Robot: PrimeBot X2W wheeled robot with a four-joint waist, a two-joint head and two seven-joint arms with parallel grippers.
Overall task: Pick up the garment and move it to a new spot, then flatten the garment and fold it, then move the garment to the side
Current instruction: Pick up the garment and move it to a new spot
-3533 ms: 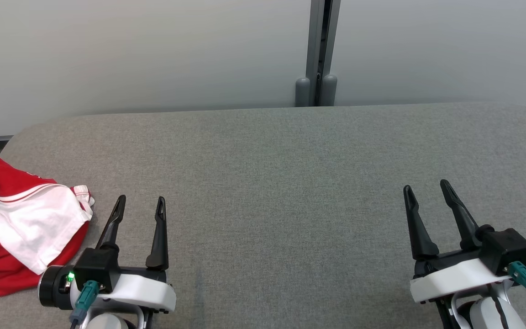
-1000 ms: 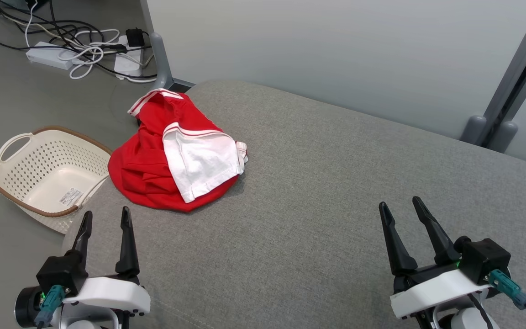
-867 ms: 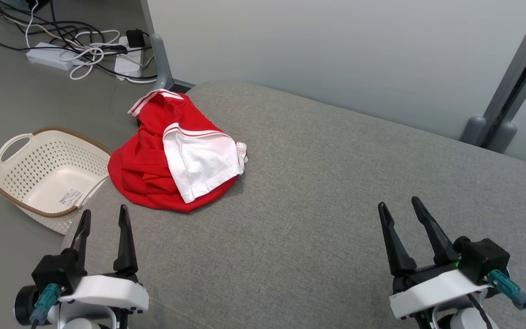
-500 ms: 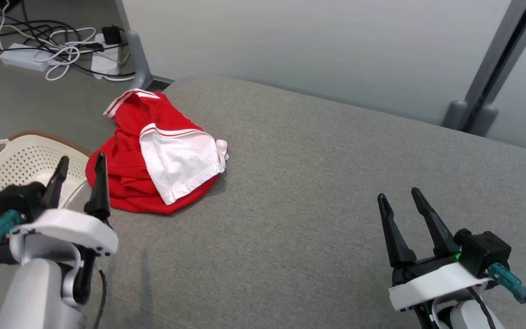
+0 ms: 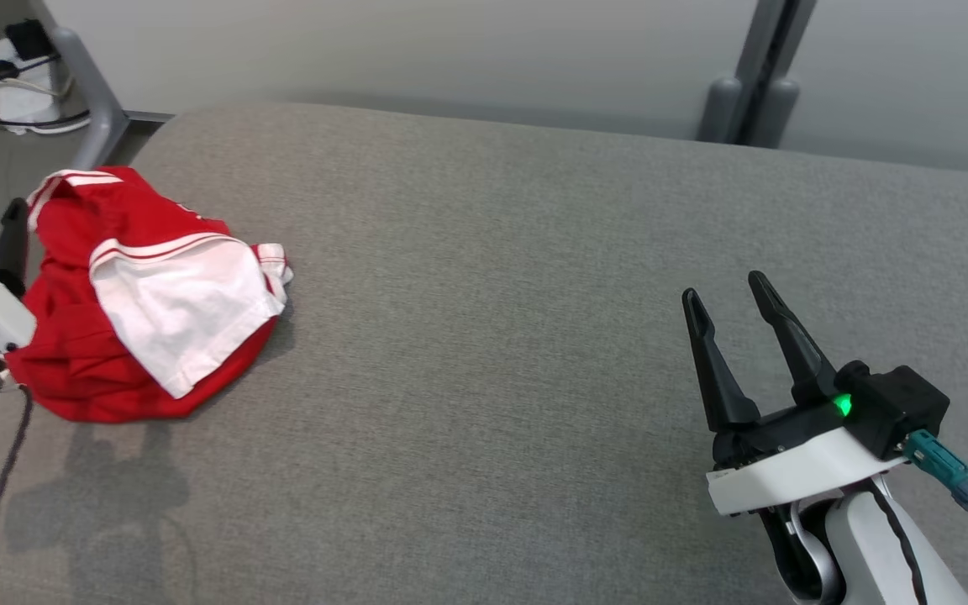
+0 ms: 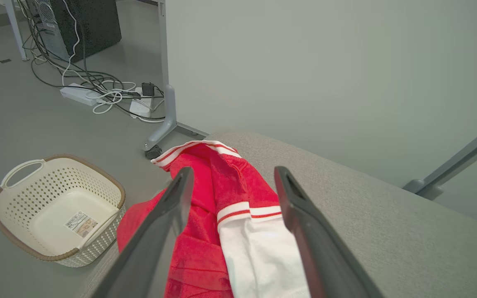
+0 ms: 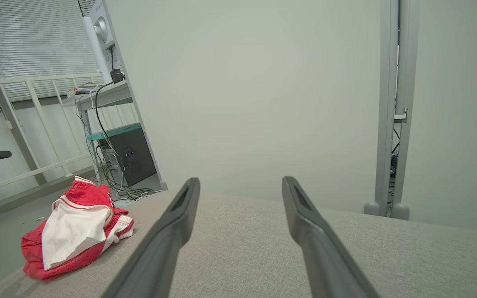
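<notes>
We see the garment [image 5: 148,294] lying in a crumpled heap at the left end of the worktop [image 5: 484,252], close to its rounded far corner. It is red cloth with a white panel folded over the top, and white bands with thin red stripes run along its hems. In the left wrist view its red edge reaches out past the left rim of the worktop.

Our left pincer [image 6: 233,171] is spread wide and grips nothing. In its own wrist view the two dark fingers frame the garment, the left one over the red cloth and the right one over the striped band and white panel. In the head view this pincer sits at the left edge, just beside the garment's left side. Its tips do not touch the cloth.

Our right pincer [image 5: 723,286] is also spread and empty. It hangs over the right part of the worktop, well apart from the garment, with a green light glowing on its body.

On the floor beside the left end of the worktop stands a cream basket [image 6: 85,182] with a brown rim and a label inside. Farther off, a power strip [image 6: 75,93] lies among tangled cables [image 6: 97,82]. A grey post [image 5: 753,76] stands behind the worktop against the pale wall.
</notes>
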